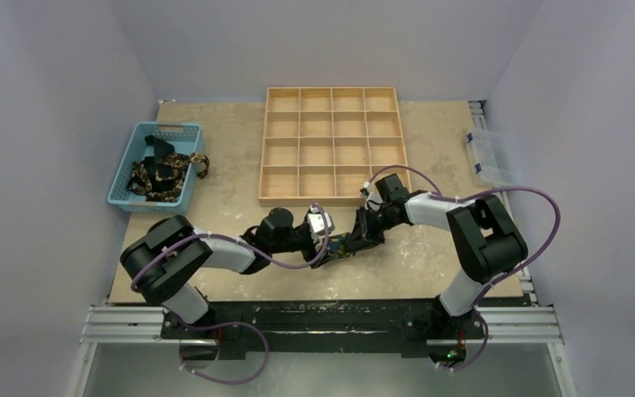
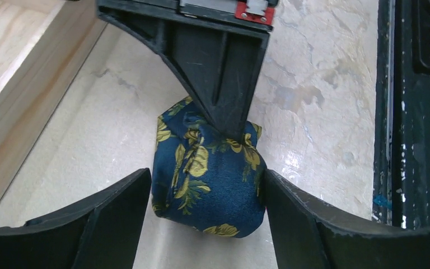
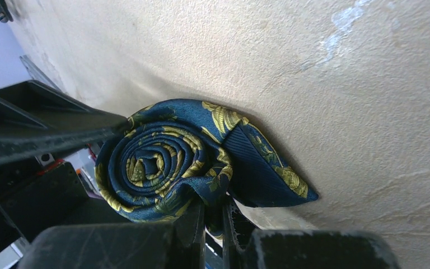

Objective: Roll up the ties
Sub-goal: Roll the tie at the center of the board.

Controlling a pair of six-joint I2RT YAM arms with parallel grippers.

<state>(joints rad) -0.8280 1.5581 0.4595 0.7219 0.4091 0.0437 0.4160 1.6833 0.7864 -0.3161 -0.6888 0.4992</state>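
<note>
rolled tie [image 3: 168,162] sits on desk [image 1: 231,182] just in front of wooden tray [image 1: 331,201], btwn the two tools. R tool [image 3: 214,221] closed, pinching roll's outer wrap, prob so the coil can't unwind. L tool [image 2: 206,193] open wide, fingers [image 2: 117,207] flanking roll each side, v close; contact can't tell, likely lining up to grab whole roll. Other ties [image 1: 161,174] unrolled in blue basket [image 1: 124,198].

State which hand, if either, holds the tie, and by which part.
The right hand pinches the rolled tie by its outer wrap, beside the loose tip. The left hand straddles the roll, open, not gripping.
</note>
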